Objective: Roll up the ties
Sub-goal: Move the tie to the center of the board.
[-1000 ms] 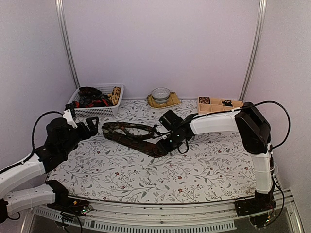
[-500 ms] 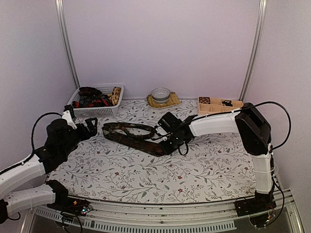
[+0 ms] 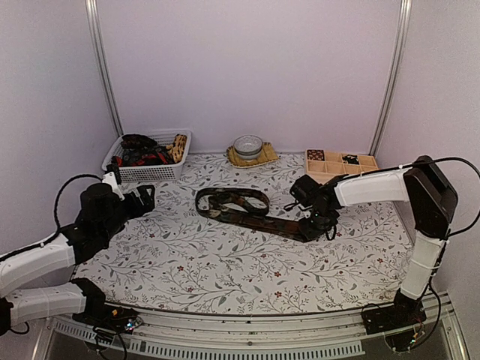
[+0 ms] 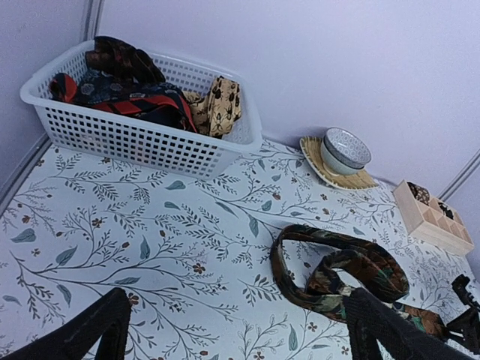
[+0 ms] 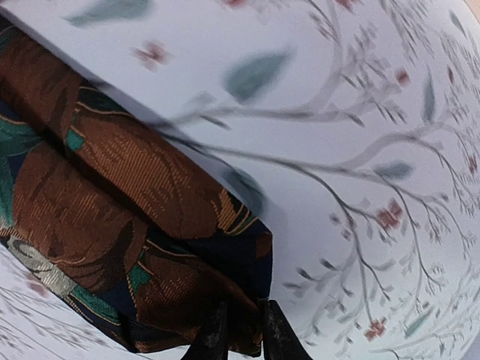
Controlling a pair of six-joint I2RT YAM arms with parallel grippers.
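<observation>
My right gripper is now pinched on the end of the tie, having just dragged it rightward. The strip trails left from the jaws into a loose loop. The left gripper is spread wide and idle, loop just ahead. I judge rolling not yet begun.

White mesh basket sits at back L of the floral cloth, wooden divided box at back R. Btwn them, by the wall, a bowl on a tan mat, apart from both. Box has sm. compartments, a few w/ dark contents.
</observation>
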